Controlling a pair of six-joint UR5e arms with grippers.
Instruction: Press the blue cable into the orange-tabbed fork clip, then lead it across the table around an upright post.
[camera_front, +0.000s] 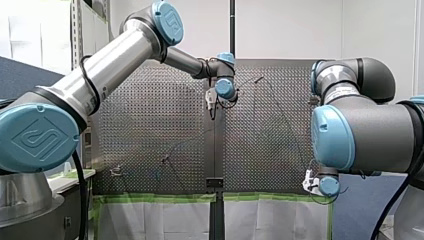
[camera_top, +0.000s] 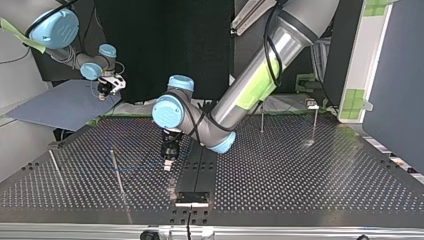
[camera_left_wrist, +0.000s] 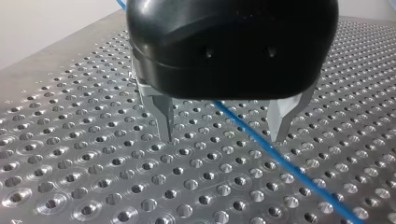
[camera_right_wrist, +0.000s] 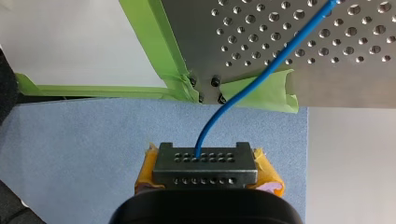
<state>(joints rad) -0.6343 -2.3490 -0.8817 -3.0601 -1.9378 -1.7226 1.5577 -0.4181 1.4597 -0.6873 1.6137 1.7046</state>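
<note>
Our left gripper (camera_left_wrist: 222, 137), black with metal fingers, stands open and low over the perforated metal table (camera_left_wrist: 70, 154). It straddles the thin blue cable (camera_left_wrist: 289, 165), which lies on the table nearer one finger. Our right gripper (camera_right_wrist: 204, 165), yellow-padded, is clamped on the cable's end beyond the table's green-taped corner (camera_right_wrist: 180, 84).

Hazards:
- An off-centre close may push the cable aside.
- The fingertips may scrape the table.
- Tension may snag the cable on the tape.

We cannot make out the orange-tabbed fork clip.

embossed logo, perhaps UR, on joint cap (camera_front: 37, 137)
</note>
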